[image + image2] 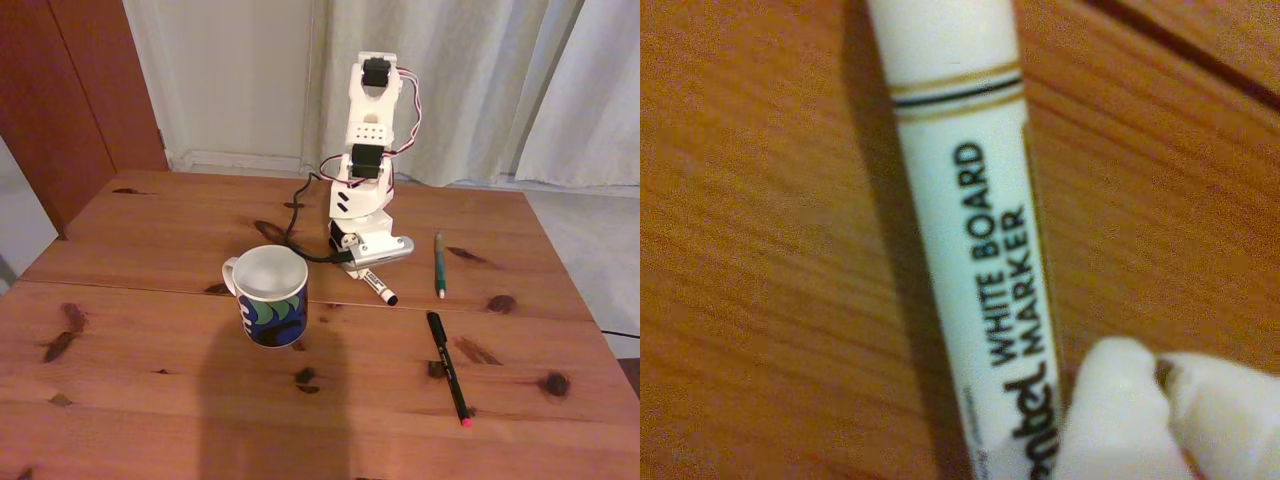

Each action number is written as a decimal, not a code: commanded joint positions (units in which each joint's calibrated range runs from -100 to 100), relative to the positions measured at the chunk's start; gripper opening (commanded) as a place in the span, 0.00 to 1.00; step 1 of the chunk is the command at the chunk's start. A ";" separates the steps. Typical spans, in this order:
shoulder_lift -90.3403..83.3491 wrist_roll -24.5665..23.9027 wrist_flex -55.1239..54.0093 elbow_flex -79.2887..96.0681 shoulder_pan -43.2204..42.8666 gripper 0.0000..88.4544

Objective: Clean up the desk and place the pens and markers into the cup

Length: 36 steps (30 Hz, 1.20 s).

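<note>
On the desk (140,340) the white cup (272,300) with a blue-and-green pattern stands upright at centre left, white inside. The white marker (378,288) lies just right of it, its upper end under my folded-down gripper (368,258). The wrist view shows the marker (970,260) up close, printed "WHITE BOARD MARKER". My gripper (1162,392) sits against its right side with both white fingertips (1110,410) pressed together and nothing between them. A thin teal pen (439,265) lies to the right. A long black pen (449,368) with a pink tip lies nearer the front.
A black cable (297,222) loops down left of the arm to the camera on my gripper. Curtains and a wall stand behind the desk. The desk's right edge is close to the pens. A dark shadow falls across the front middle of the wood.
</note>
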 commanded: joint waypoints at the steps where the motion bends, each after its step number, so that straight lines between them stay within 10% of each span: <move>1: -0.44 0.56 -1.09 -2.51 -0.39 0.01; 26: -3.83 0.56 15.34 -7.83 -2.24 0.02; 36: -4.08 0.56 15.42 -7.74 -2.16 0.21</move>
